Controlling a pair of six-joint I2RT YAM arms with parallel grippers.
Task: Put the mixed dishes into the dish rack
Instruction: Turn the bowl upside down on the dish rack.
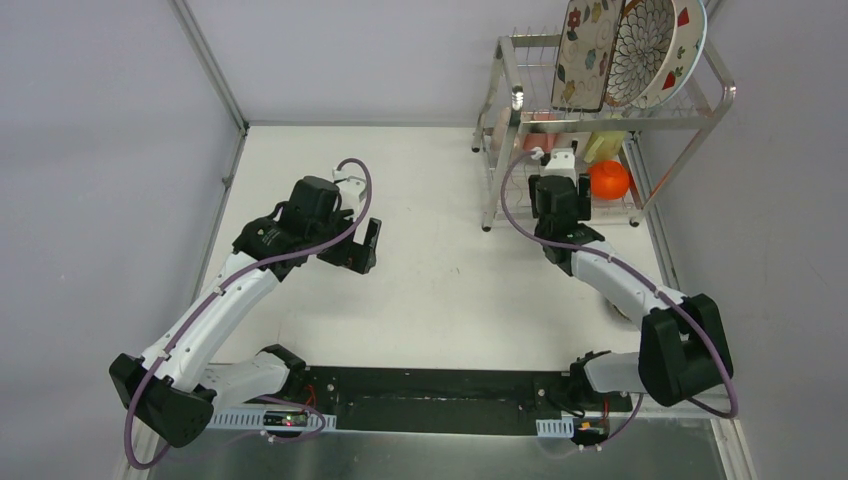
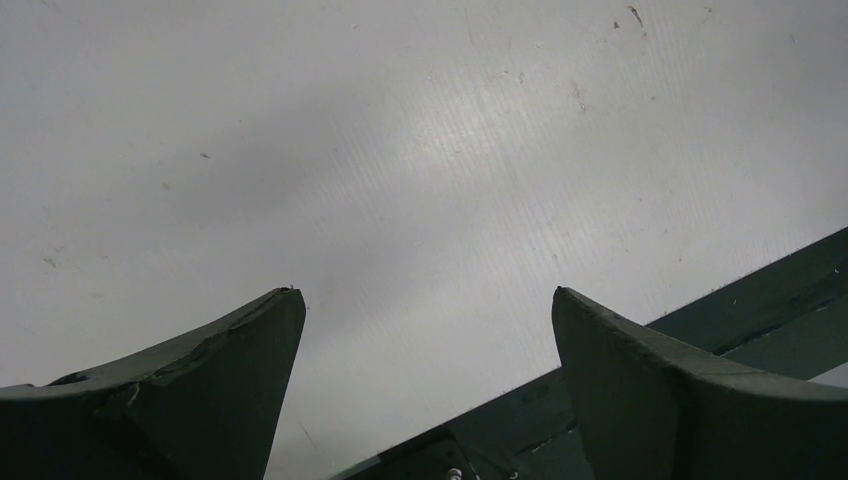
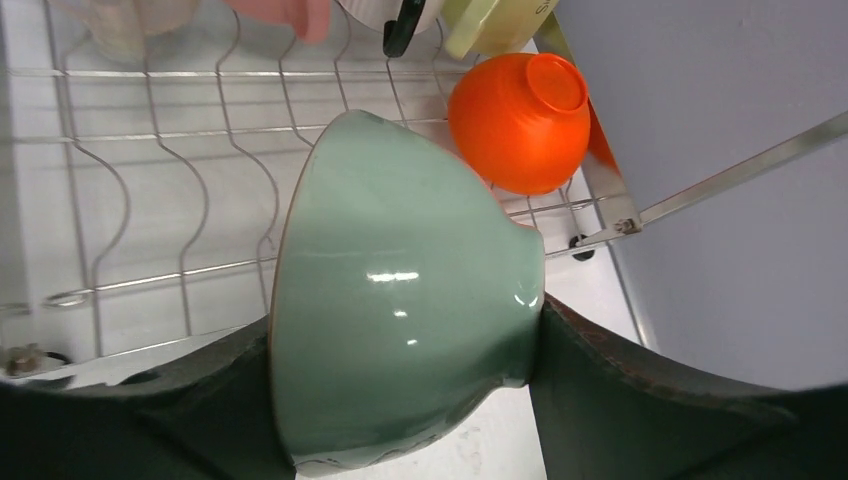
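Note:
The dish rack (image 1: 716, 95) stands at the far right of the table. Two patterned plates stand in its upper shelf: a floral rectangle (image 1: 588, 50) and a round one with a brown-petal centre and a white strawberry rim. A red-orange bowl (image 3: 520, 120) lies upside down on the wire lower shelf (image 3: 160, 200). My right gripper (image 3: 405, 320) is shut on a pale green bowl (image 3: 400, 250), held on its side just in front of that shelf's near edge. My left gripper (image 2: 425, 292) hangs open over bare table, nothing between its fingers.
A pink cup (image 3: 290, 15) and a yellow cup (image 3: 490, 20) sit at the back of the lower shelf. The grey wall (image 3: 720, 90) runs close along the rack's right side. The black base plate (image 2: 760, 300) lies under the left gripper's view.

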